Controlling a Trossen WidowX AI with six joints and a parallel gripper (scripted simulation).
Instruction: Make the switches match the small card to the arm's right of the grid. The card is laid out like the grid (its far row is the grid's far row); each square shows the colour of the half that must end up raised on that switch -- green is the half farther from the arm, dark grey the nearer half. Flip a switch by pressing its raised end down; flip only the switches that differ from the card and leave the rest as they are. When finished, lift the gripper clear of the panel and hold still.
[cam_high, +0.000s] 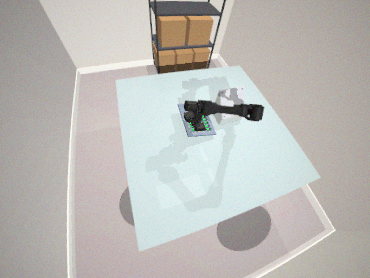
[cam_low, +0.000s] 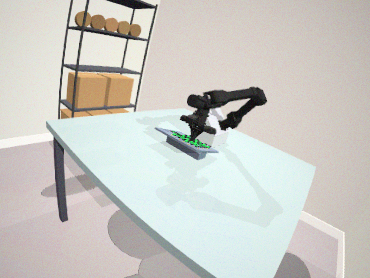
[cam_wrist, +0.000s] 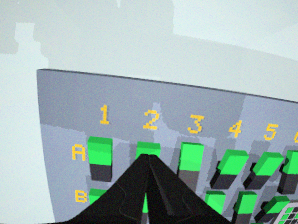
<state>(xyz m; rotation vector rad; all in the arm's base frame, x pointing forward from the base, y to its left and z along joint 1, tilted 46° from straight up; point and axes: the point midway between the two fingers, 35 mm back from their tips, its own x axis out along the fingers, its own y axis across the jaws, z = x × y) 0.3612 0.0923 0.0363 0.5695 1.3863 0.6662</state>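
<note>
The tilted blue-grey switch panel (cam_high: 211, 134) (cam_low: 186, 148) (cam_wrist: 65, 102) holds green and dark grey rocker switches. My gripper (cam_low: 193, 140) (cam_wrist: 147, 161) is shut and empty, its tips at switch A2 (cam_wrist: 148, 148) in the wrist view, hiding that switch's nearer half. Whether they touch it I cannot tell. Switch A1 (cam_wrist: 100, 151) is left of the tips, and switch A3 (cam_wrist: 191, 156) is right of them. Switches A4 (cam_wrist: 234, 162) and A5 (cam_wrist: 268, 164) show green and dark halves. The fingers hide much of row B. Only a corner of the card (cam_wrist: 291, 214) shows at the lower right.
The panel stands on the pale table (cam_high: 150, 215) (cam_low: 110, 165). A white block (cam_high: 228, 116) (cam_low: 220, 136) is beside the panel, near the arm. The arm (cam_high: 225, 109) (cam_low: 235, 95) reaches over the panel. A shelf with boxes (cam_high: 172, 32) (cam_low: 90, 90) stands beyond the table.
</note>
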